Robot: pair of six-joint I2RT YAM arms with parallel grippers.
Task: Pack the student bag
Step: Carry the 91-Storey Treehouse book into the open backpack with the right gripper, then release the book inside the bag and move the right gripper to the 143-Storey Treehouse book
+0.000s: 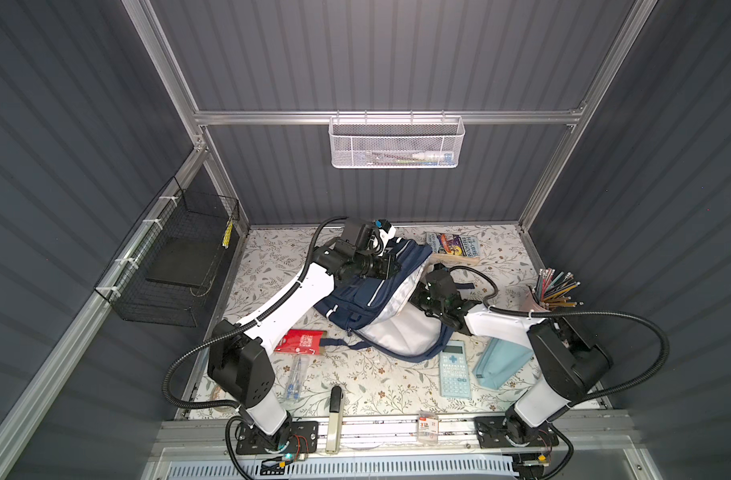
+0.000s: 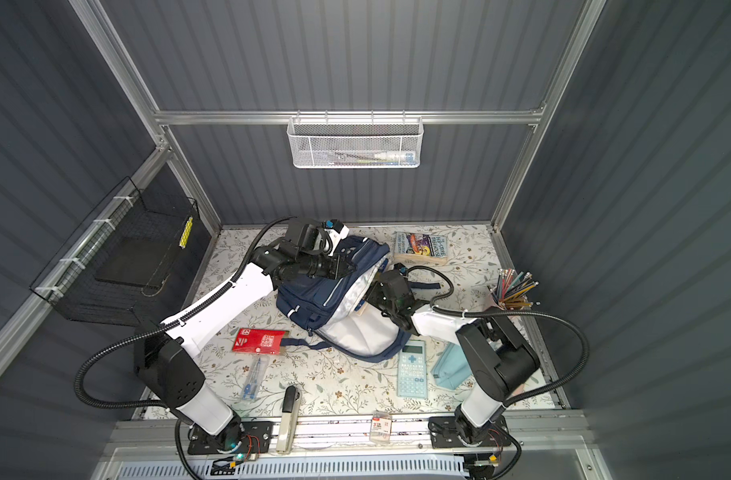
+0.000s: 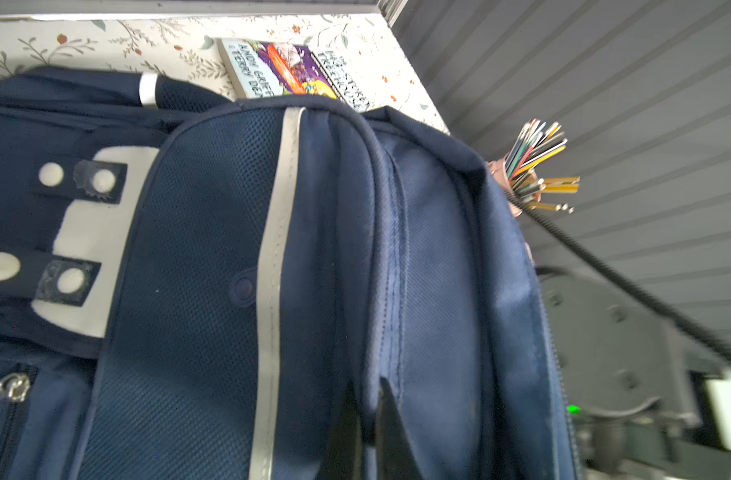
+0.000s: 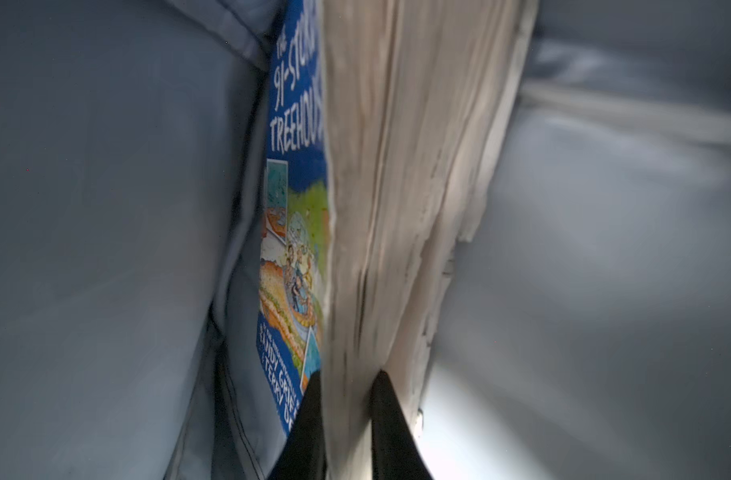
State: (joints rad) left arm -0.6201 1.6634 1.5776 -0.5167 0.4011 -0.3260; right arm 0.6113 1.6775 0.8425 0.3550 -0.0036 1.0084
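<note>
Left gripper point(image 3: 367, 399) pinches the navy fabric backpack point(image 3: 214, 270) open. Right gripper point(image 4: 347, 374) clamps a blue paperback point(image 4: 297, 187) inside; release likely follows.

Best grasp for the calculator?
Probably come straight down on the calculator, jaws across its narrow width, around the keypad half. It lies flat, face up, long edges exposed; the student bag crowds its display end and the pencil pouch lies close beside it.
</note>
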